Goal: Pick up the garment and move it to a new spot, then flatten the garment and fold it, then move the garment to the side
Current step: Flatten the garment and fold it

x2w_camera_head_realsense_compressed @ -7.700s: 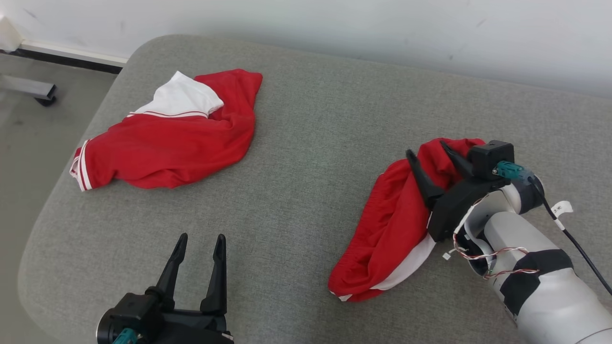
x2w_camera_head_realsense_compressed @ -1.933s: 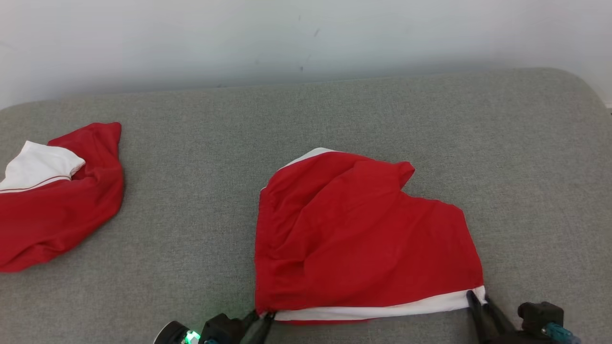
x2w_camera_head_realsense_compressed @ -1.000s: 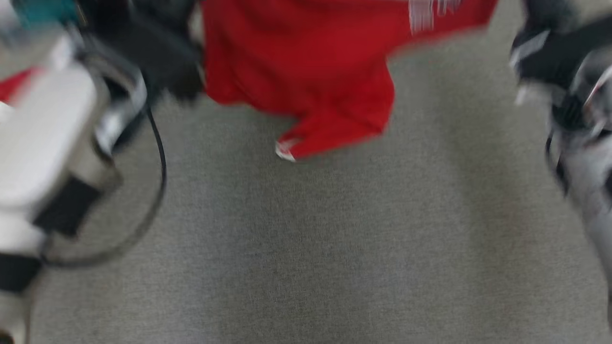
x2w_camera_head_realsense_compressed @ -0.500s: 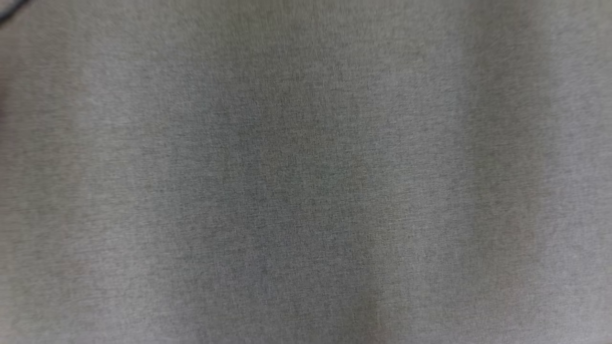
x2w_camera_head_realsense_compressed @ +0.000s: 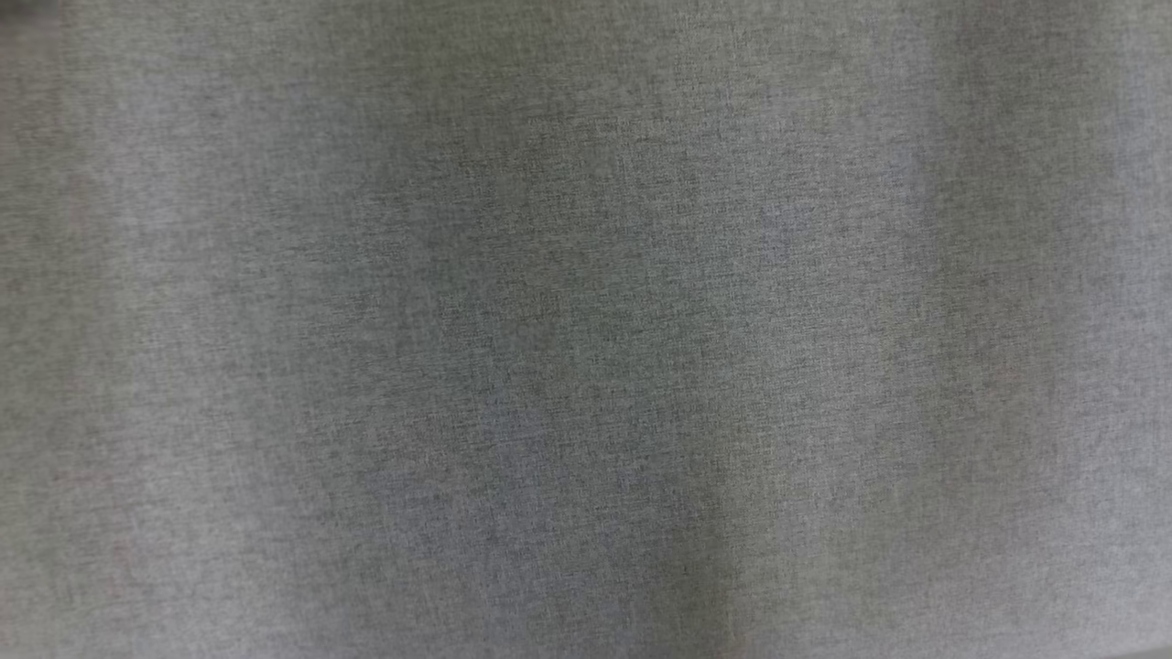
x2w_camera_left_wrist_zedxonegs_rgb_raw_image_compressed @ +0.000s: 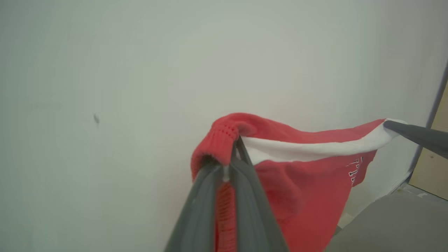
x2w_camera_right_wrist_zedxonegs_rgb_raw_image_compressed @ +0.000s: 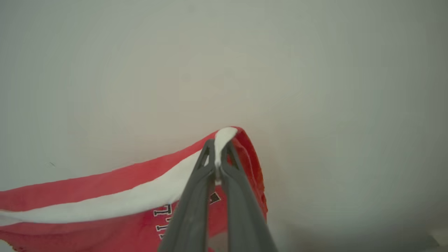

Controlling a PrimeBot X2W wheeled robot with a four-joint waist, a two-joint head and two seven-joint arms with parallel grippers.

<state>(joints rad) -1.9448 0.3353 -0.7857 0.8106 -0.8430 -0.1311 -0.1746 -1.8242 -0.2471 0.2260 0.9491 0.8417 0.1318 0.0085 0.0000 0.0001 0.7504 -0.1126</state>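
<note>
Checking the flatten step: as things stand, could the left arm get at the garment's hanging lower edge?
Probably not. The left pincer is shut on a ribbed red corner of the garment, the right pincer on its white-banded corner, so it hangs between them; reaching the lower edge would mean letting go.

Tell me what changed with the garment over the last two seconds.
The garment went up: it lay spread on the grey cushion, now it hangs stretched between the left end effector and right end effector before the wall. The head view swung too. Also new: both have shut on two corners.
</note>
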